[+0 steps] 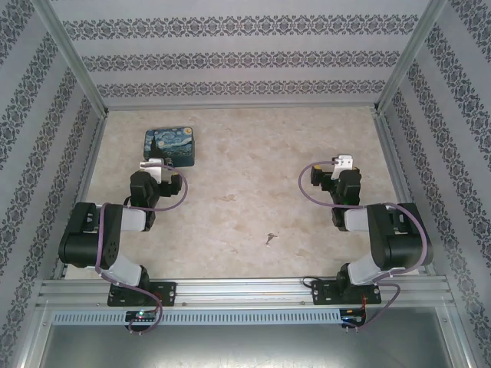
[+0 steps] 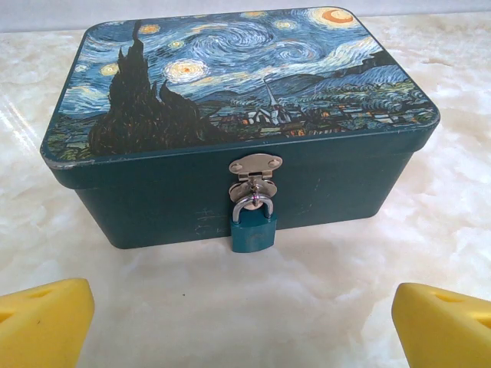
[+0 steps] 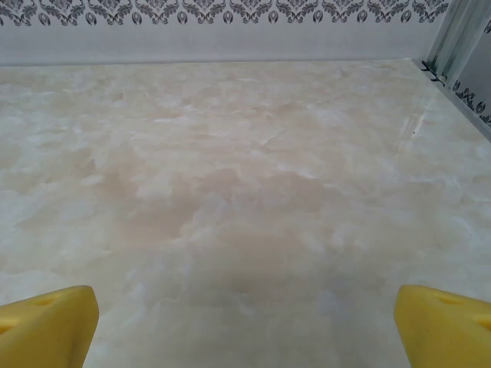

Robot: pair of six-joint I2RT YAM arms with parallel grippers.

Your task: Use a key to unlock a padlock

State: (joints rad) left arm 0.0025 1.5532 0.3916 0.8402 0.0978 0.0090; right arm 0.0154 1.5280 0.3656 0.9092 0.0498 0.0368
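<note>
one padlock [image 2: 253, 230], one key [image 1: 268, 239], two hands [image 2: 245, 326] [image 3: 245, 326]

From the left wrist, the padlock [image 2: 252, 230] on the box's [image 2: 230, 115] front hides its underside, and the fingers [image 2: 42, 322] before the box are cut by the bottom edge. From above, the left gripper [image 1: 157, 164] covers the left part of the box's near edge; the key [image 1: 268, 239], well apart from the box, is a mere speck.

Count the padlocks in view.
1. A small teal padlock hangs from the silvery hasp on the painted box's side seen by the left wrist camera. The box's other sides are hidden, so another could be there.
</note>
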